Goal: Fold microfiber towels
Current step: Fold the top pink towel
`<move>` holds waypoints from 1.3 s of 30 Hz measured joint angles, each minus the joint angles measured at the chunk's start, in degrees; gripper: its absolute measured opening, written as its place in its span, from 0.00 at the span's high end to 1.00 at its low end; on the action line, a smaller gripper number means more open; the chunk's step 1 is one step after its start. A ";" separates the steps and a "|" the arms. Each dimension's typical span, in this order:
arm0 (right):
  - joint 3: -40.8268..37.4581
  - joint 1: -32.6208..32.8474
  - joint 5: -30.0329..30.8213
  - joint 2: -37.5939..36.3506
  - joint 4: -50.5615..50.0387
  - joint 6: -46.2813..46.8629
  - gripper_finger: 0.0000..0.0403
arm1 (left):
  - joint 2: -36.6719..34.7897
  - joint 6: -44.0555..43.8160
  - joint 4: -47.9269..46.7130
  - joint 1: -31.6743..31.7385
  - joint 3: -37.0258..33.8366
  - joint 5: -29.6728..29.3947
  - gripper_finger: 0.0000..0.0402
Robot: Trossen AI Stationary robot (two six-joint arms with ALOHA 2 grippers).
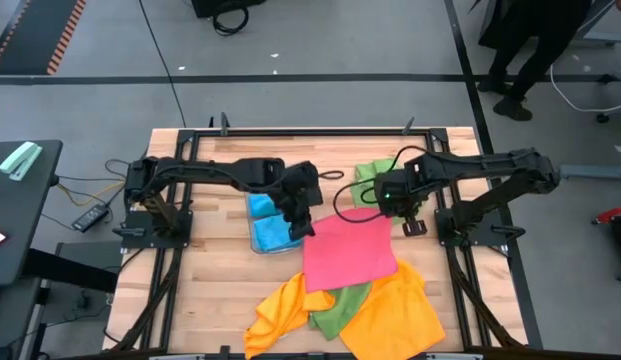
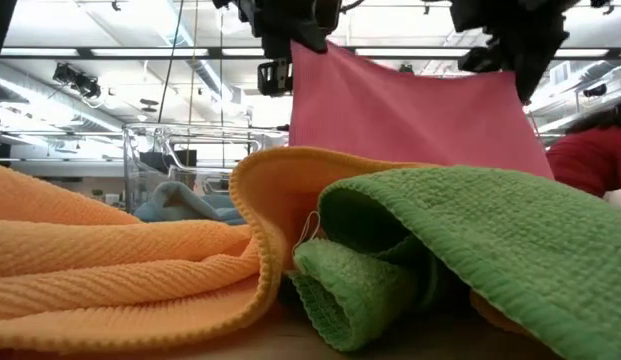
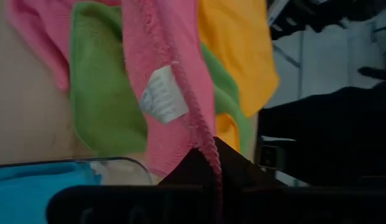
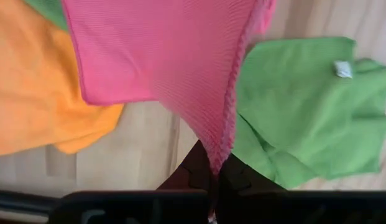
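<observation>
A pink microfiber towel (image 1: pixel 348 248) is stretched between my two grippers over the middle of the table. My left gripper (image 1: pixel 302 218) is shut on its far left corner and my right gripper (image 1: pixel 395 207) on its far right corner. In the low view the pink towel (image 2: pixel 410 110) hangs as a sheet, its lower edge hidden behind the pile in front. That pile at the near edge holds orange towels (image 1: pixel 395 310) and a green towel (image 1: pixel 338 310). Another green towel (image 1: pixel 375 180) lies flat at the far side. My left gripper pinches the pink towel's hemmed corner (image 3: pixel 208 149) between its two fingers, close to the white label (image 3: pixel 163 93). It comes slanting down from the left. The cloth hangs away below the fingers. My right gripper pinches the other far corner (image 4: pixel 219 155) between its two fingers, from above, pointing down. The hemmed edge (image 4: pixel 239 74) runs away from the fingers, and the cloth hangs below them, spread toward the left gripper.
A clear plastic tray (image 1: pixel 258 245) with a sky-blue towel (image 1: pixel 270 228) stands just left of the pink towel, under my left gripper. The black frame rails (image 1: pixel 310 130) run along the table's edges. A person's legs (image 1: pixel 520 60) show beyond the far right corner.
</observation>
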 joint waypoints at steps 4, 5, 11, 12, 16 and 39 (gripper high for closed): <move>-4.65 1.56 -0.11 0.00 4.86 1.56 0.99 | 0.02 0.18 -0.43 -1.49 0.00 -5.45 0.94; -5.74 1.96 -0.11 0.00 6.25 1.84 0.99 | 0.03 0.27 -0.97 -1.73 0.00 -6.73 0.93; -10.86 3.98 3.05 0.01 10.35 2.95 0.99 | 1.92 0.48 -2.93 -3.24 -0.07 -9.99 0.98; -11.20 4.19 3.52 0.02 10.18 3.55 0.99 | 1.99 0.12 -3.29 -3.44 -0.07 -10.03 0.98; -11.24 5.53 3.41 -0.16 9.80 5.49 0.99 | 1.99 -0.11 -3.08 -4.90 -0.07 -10.08 0.97; -15.55 19.89 -0.11 -0.22 14.84 12.05 0.99 | 6.93 -0.84 0.02 -14.04 0.00 -15.37 0.92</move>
